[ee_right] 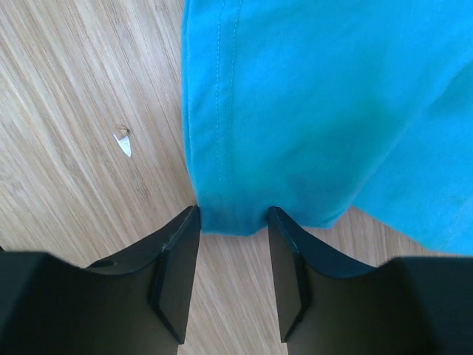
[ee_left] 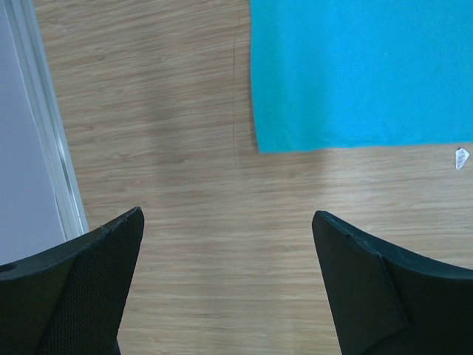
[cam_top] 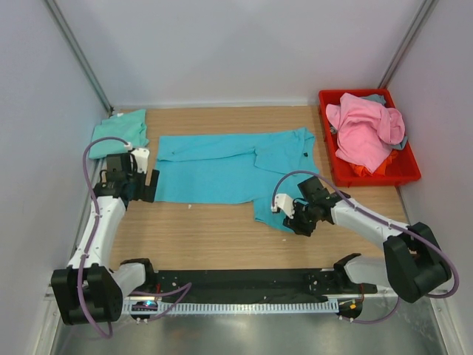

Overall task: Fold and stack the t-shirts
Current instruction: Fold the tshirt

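Pale walls close in a wooden table [cam_top: 222, 237]. From above, the turquoise shirt [cam_top: 229, 166] lies spread flat across the middle, its sleeves toward the right. A mint-green shirt [cam_top: 118, 133] sits folded at the far left corner, and a pink shirt [cam_top: 366, 133] is heaped in the red bin [cam_top: 410, 176] at the far right. The left gripper [cam_top: 150, 185] hangs just off the turquoise shirt's left edge. The right gripper [cam_top: 304, 225] is low at the near sleeve.

The left wrist camera shows the left gripper [ee_left: 228, 216] with its jaws spread wide over bare wood, holding nothing. The shirt's near left corner [ee_left: 355, 74] lies ahead of it and apart from both fingers. A white scrap [ee_left: 461, 157] rests just beside the hem.

The right wrist camera shows the right gripper [ee_right: 233, 213] closing on the stitched edge of the turquoise shirt [ee_right: 325, 103]. The cloth crosses the gap only at the fingertips, with just its very rim between them.

The main risk, as I judge it, is that so shallow a bite lets the hem slide out once the arm lifts or drags. With the other side unheld, a one-sided pull could also skew the whole shirt across the wood and wrinkle the flat spread. If the left gripper closes where it hangs now, it would catch air rather than cloth.
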